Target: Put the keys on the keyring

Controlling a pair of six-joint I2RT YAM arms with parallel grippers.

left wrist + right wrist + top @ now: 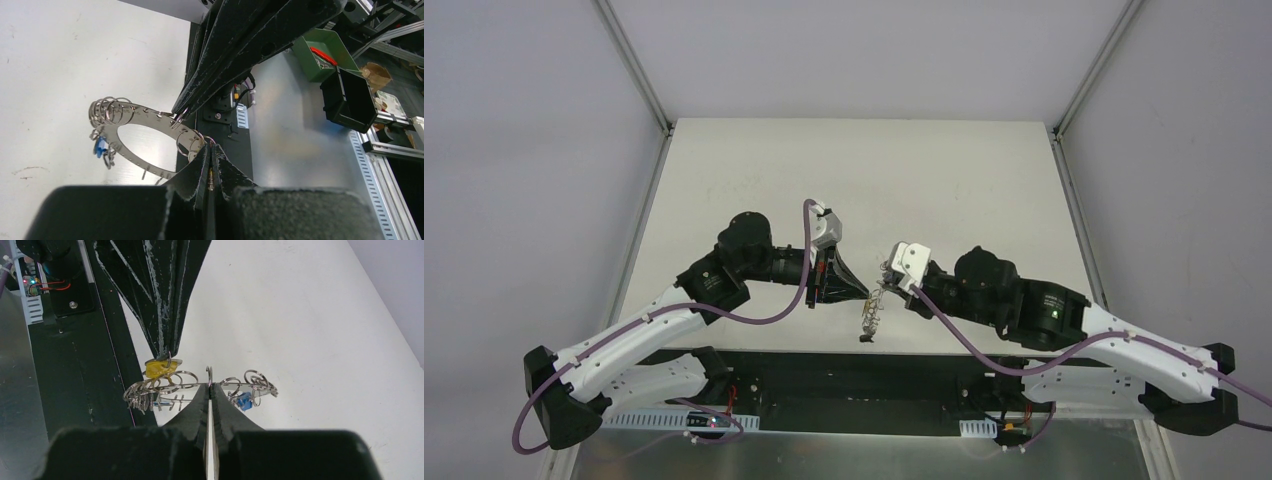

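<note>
silver keyring (150, 118), yellow key (160, 368), blue key (244, 402)

From above, the large silvery wire keyring fringed with small loops (873, 303) looks small but still shows loops and the yellow key's colour. In the left wrist view its near arc vanishes behind the left gripper (210, 152), whose blurred black fingers run off the bottom edge; the small blue-headed silver key (100, 146) shows only its head. Seen from the right wrist, the small yellow-headed silver key (161, 368) loses its blade among loops, and what exactly the left gripper's tip pinches above it is unclear.
</note>
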